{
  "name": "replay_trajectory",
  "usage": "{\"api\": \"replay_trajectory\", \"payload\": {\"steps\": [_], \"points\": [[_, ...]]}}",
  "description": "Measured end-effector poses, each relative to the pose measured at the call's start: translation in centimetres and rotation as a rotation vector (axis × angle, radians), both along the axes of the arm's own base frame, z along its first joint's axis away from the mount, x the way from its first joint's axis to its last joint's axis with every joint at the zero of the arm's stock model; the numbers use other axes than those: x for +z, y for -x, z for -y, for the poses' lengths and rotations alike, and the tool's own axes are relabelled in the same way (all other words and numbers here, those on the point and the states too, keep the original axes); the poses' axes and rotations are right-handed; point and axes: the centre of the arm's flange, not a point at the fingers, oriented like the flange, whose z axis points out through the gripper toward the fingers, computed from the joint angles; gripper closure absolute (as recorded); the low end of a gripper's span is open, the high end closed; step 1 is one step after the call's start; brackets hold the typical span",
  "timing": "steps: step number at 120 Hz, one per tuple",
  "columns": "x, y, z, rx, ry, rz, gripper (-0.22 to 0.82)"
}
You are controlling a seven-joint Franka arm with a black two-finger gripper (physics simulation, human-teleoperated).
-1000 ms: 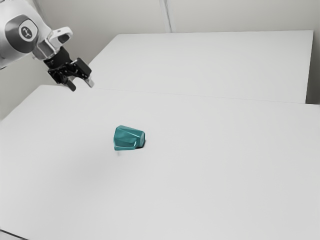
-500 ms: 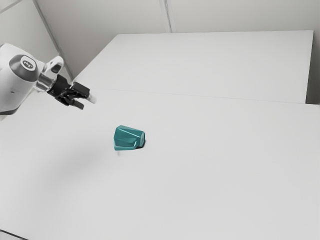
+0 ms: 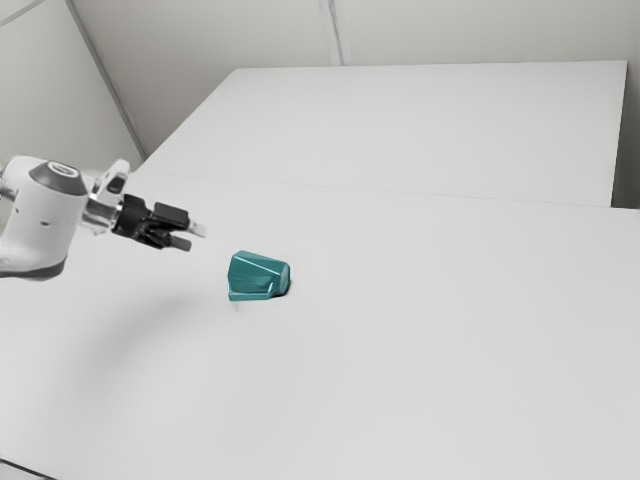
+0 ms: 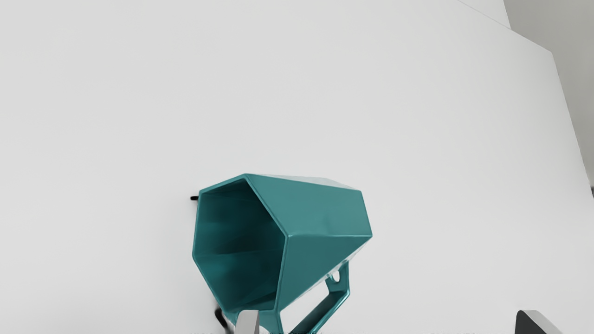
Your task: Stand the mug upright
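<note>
One off-centre approach by your open-fingered gripper (image 3: 192, 237) near the tipped teal faceted mug (image 3: 258, 276) could clip its handle (image 4: 325, 310) and roll it.

My arm (image 3: 45, 228), left of frame: rounded white shell, grey cap (image 3: 58, 178) with pale oval marking. Gripper (image 3: 192, 237) black, one tip light grey.

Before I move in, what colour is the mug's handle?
Teal, same as the mug; the handle shows best in the wrist view.
</note>
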Motion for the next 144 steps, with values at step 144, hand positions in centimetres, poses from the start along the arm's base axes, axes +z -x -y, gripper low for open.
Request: {"api": "replay_trajectory", "payload": {"steps": [144], "points": [[-6.4,-2.8,-2.0,-0.052,0.136,-0.146,0.00]]}}
